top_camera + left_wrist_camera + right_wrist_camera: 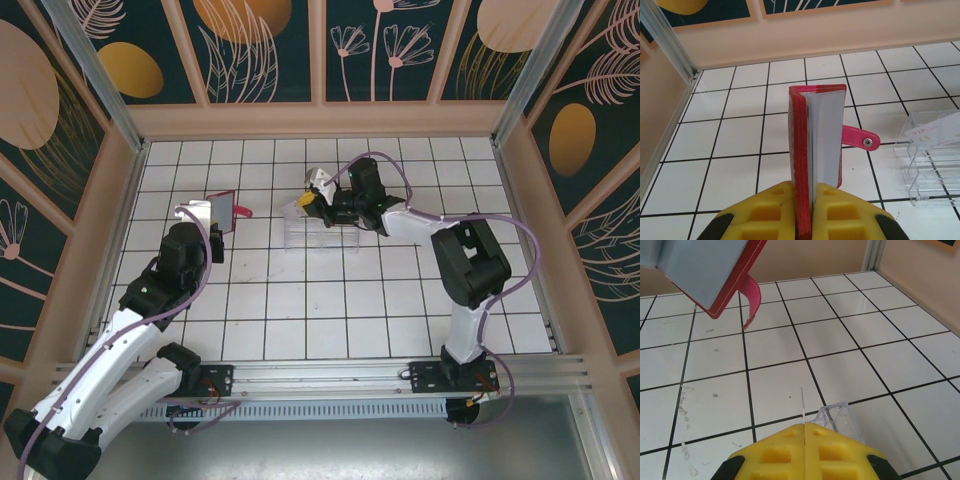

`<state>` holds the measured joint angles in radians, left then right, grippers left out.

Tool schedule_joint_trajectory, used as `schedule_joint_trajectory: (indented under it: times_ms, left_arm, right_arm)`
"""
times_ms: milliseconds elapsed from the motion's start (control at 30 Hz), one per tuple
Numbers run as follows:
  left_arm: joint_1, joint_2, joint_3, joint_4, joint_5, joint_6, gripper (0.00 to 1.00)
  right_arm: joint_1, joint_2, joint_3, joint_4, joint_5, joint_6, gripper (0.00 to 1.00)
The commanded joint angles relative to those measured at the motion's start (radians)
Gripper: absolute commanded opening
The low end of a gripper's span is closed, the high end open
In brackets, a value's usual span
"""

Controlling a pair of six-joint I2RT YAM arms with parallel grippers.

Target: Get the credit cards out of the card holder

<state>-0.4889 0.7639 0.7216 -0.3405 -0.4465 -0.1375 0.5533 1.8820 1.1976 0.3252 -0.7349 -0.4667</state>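
The left gripper (807,195) is nearest, on the left of the white tiled table (300,320); its yellow fingers (771,210) are pressed tight on the lower edge of the card holder (816,145); the red wallet stands upright between them, lifted off the tiles, folded nearly shut with its grey inner face turned right; its snap tab (860,140) sticks out to the right, unfastened.

Further out, near the middle of the table, lies the clear tray (322,237), well apart from the card holder.

The right gripper (804,432) hangs over the far left corner of that tray (840,417); its jaws are closed all the way on a thin card (802,405), which is seen edge-on as a pale line rising from between the fingers; its colour cannot be told from that angle.

From the left wrist view a pale card with gold lettering (935,134) shows at the top of the tray (932,175); whether it rests in the tray or is the one the right gripper holds I cannot tell.

From the right wrist view the card holder (705,270) hangs beyond the tray, tab (751,300) curling down.
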Motion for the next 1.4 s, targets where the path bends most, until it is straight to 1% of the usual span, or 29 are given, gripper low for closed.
schedule_joint_trajectory:
  times_ms: [0, 200, 233, 267, 300, 367, 433, 567, 733, 800, 833, 867, 900, 1067, 1167, 1367]
  left_arm:
    - [0.004, -0.003, -0.004, 0.049, -0.021, 0.015, 0.00]
    - [0.004, -0.003, -0.005, 0.049, -0.023, 0.015, 0.00]
    - [0.004, -0.005, -0.005, 0.048, -0.022, 0.015, 0.00]
    - [0.004, -0.004, -0.006, 0.048, -0.024, 0.015, 0.00]
    - [0.004, -0.005, -0.006, 0.047, -0.024, 0.015, 0.00]
    - [0.005, -0.008, -0.006, 0.049, -0.025, 0.013, 0.00]
    - [0.004, -0.006, -0.006, 0.050, -0.024, 0.014, 0.00]
    - [0.004, -0.008, -0.005, 0.051, -0.022, 0.013, 0.00]
    - [0.004, -0.007, -0.004, 0.053, -0.020, 0.012, 0.00]
    - [0.004, -0.007, -0.005, 0.052, -0.019, 0.012, 0.00]
    - [0.004, -0.008, -0.005, 0.052, -0.018, 0.012, 0.00]
    - [0.004, -0.009, -0.005, 0.052, -0.018, 0.012, 0.00]
    - [0.004, -0.010, -0.005, 0.052, -0.019, 0.012, 0.00]
    - [0.004, -0.018, -0.007, 0.050, -0.021, 0.009, 0.00]
    - [0.004, -0.021, -0.006, 0.049, -0.024, 0.010, 0.00]
    - [0.004, -0.021, -0.007, 0.049, -0.022, 0.010, 0.00]
  right_arm:
    - [-0.001, 0.026, 0.040, -0.001, -0.007, -0.016, 0.00]
    - [-0.001, 0.058, 0.065, -0.027, 0.016, -0.013, 0.00]
    - [-0.028, 0.063, 0.067, -0.033, 0.022, -0.012, 0.00]
    - [-0.030, 0.066, 0.068, -0.042, 0.029, -0.013, 0.00]
    - [-0.032, 0.068, 0.070, -0.052, 0.035, -0.013, 0.02]
    - [-0.034, 0.073, 0.070, -0.071, 0.050, -0.013, 0.12]
    - [-0.036, 0.078, 0.070, -0.089, 0.075, -0.016, 0.19]
    - [-0.039, 0.082, 0.078, -0.134, 0.139, -0.034, 0.23]
    - [-0.042, 0.081, 0.095, -0.189, 0.170, -0.063, 0.24]
    - [-0.041, 0.082, 0.109, -0.217, 0.176, -0.076, 0.22]
    - [-0.043, 0.082, 0.113, -0.226, 0.176, -0.081, 0.12]
    - [-0.043, 0.080, 0.114, -0.229, 0.169, -0.084, 0.05]
    - [-0.043, 0.078, 0.114, -0.229, 0.159, -0.085, 0.03]
    - [-0.041, 0.080, 0.125, -0.220, 0.096, -0.060, 0.00]
    - [-0.037, 0.078, 0.113, -0.197, 0.086, -0.043, 0.00]
    - [-0.036, 0.061, 0.041, -0.073, 0.062, -0.001, 0.00]
